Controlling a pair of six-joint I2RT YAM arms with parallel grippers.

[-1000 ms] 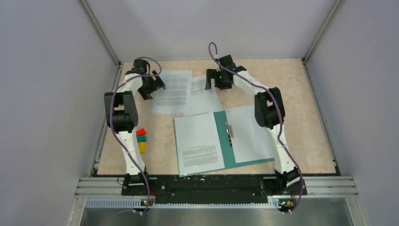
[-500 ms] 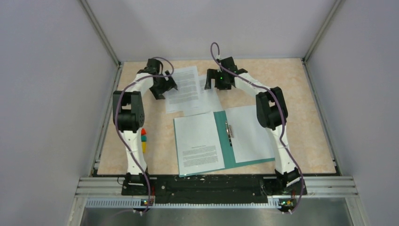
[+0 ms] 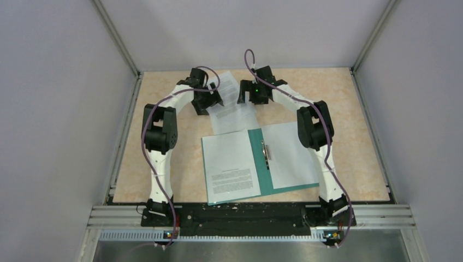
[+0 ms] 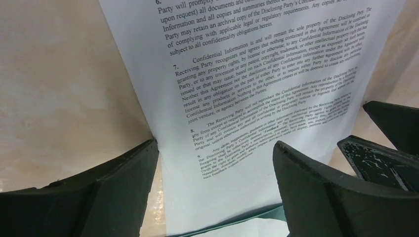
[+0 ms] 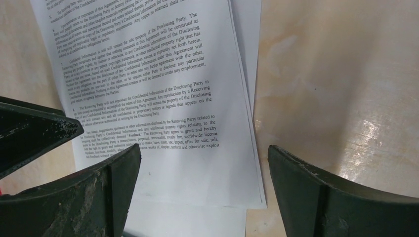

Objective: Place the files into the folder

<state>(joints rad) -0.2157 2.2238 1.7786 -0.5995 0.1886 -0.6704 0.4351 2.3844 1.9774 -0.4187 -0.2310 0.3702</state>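
The teal folder (image 3: 259, 164) lies open at mid-table, with a printed sheet (image 3: 229, 164) on its left half and a white sheet (image 3: 292, 155) on its right half. Loose printed files (image 3: 233, 112) lie in an overlapping pile just behind it. My left gripper (image 3: 210, 101) is open and low over the pile's left edge; in the left wrist view (image 4: 215, 145) a printed sheet (image 4: 257, 94) lies between its fingers, and the folder's edge (image 4: 232, 223) shows below. My right gripper (image 3: 252, 95) is open at the pile's far right; in the right wrist view (image 5: 203, 148) it stands over stacked sheets (image 5: 163, 98).
The folder's metal fastener (image 3: 266, 150) runs along the spine. The beige table (image 3: 349, 109) is walled on three sides by grey panels. The two grippers are close together: the right one's fingers (image 4: 390, 126) show in the left wrist view.
My left arm has swept right, sliding its printed sheet onto the pile beside the right gripper. The arm now hides the coloured blocks seen earlier. The right arm has not moved.
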